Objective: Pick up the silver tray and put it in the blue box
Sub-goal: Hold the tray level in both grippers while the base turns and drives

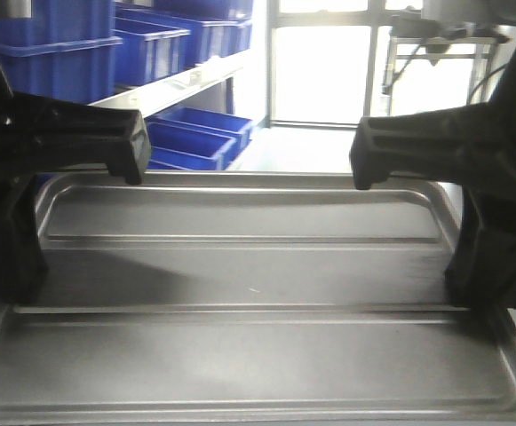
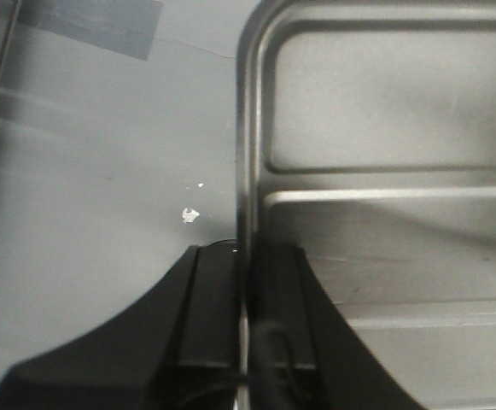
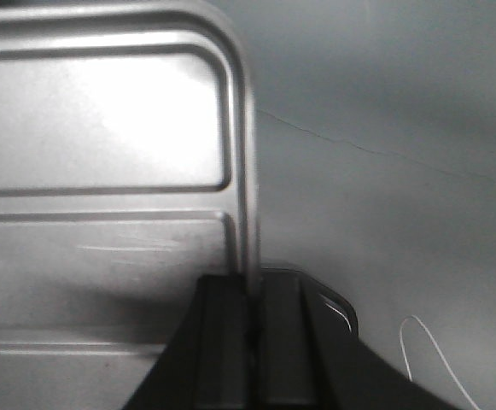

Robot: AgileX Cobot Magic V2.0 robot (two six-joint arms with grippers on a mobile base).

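- a large, shallow, rectangular silver metal tray (image 1: 240, 266) with rounded corners fills the lower part of the front view. its raised rim and two long straight ridges are plain to see, but its near corners are cut off by the frame.
- the left claw (image 2: 246, 299) is black, and its two fingers are pinched on the tray's left rim, one finger on each side of the thin edge. only the finger ends show in the left wrist view; the rest runs out of the bottom of the frame.
- the right claw (image 3: 249, 329) is also black and nips the tray's right rim the same way, one finger inside the rim and one outside.
- in the front view both arms are dark, underlit masses at the frame's sides, and the places where they grip the tray are hard to make out there.
- a flat grey surface (image 2: 102, 171) lies beside the tray in both wrist views. whether the tray rests on it or hangs above it cannot be told.
- a small white fleck (image 2: 189, 215) sits on that surface just left of the tray's rim.
- a thin white wire (image 3: 427, 342) curls at the lower right of the right wrist view, its end cut off.
- several bright-blue plastic crates (image 1: 169, 49) stand on and under a pale shelf (image 1: 178, 89) at the upper left, well apart from the tray. which one is meant for the tray cannot be told.
- a bright window (image 1: 320, 71) behind is washed out.
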